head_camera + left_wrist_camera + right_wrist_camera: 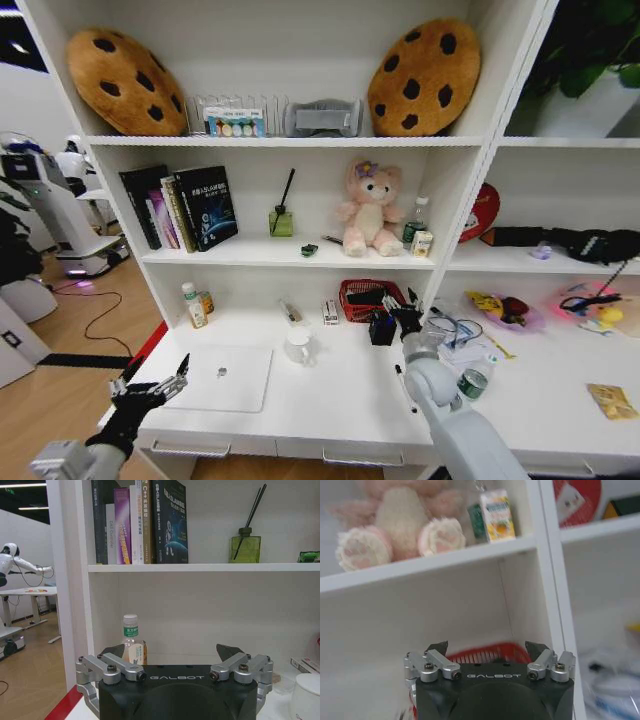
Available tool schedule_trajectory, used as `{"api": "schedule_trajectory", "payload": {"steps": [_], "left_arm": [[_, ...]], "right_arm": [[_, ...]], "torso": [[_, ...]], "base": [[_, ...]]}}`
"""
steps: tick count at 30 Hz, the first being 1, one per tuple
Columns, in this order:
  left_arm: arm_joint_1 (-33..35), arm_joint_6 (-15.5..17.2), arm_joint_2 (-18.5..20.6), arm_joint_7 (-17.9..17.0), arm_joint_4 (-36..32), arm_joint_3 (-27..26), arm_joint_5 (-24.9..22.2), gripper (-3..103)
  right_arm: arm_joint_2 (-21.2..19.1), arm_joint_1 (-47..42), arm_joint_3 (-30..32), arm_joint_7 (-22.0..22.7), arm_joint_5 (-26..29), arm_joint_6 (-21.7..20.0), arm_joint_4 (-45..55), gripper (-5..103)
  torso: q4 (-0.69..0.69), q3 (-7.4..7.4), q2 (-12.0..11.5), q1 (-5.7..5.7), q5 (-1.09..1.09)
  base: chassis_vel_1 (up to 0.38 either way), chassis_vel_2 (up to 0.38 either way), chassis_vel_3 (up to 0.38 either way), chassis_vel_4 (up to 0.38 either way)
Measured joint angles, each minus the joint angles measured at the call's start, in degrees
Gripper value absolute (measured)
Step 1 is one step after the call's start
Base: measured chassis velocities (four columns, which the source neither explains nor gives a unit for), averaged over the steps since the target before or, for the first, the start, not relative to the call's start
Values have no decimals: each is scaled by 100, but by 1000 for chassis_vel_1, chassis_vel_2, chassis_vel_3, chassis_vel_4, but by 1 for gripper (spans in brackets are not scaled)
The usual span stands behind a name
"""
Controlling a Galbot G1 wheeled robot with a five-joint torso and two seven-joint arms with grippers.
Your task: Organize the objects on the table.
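Note:
A thin silver laptop (232,378) lies closed on the white table (340,405) at the front left. My left gripper (155,385) hovers open just off the laptop's left edge, over the table's front corner; the left wrist view shows its fingers (111,670) apart with nothing between them. My right gripper (400,315) is open at the back of the table, close to a red basket (365,298) that also appears behind it as the red basket (487,655). A marker (405,388), a green-labelled bottle (473,381) and a yellow packet (612,401) lie further right.
A white mug (298,346) stands mid-table, and a small bottle (192,306) at the back left shows as the bottle (131,641). Shelves above hold books (180,207), a reed diffuser (281,220), a pink plush bear (367,208) and cookie cushions. Clutter (500,308) covers the right bay.

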Motion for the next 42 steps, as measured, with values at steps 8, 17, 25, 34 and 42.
{"api": "schedule_trajectory", "payload": {"steps": [8,17,25,34,42], "left_arm": [[0,0,0,0,0,0,0,100],[0,0,0,0,0,0,0,100],[0,0,0,0,0,0,0,100],[0,0,0,0,0,0,0,100],[0,0,0,0,0,0,0,100]], "right_arm": [[198,-1158,128,1405,1305,-778,662,100],[414,-1002,111,1362,1013,-530,-125,100],[493,-767,21,1127,896,-515,-531,84],[450,-988,119,616,688,-1017,-435,60],[437,-978,131,502,676,-1190,-450,51]], "torso": [[0,0,1,0,1],[1,1,-1,1,1],[1,1,-1,1,1],[0,1,-1,1,1],[1,1,-1,1,1]], "base": [[0,0,0,0],[0,0,0,0],[0,0,0,0],[0,0,0,0],[0,0,0,0]]}}
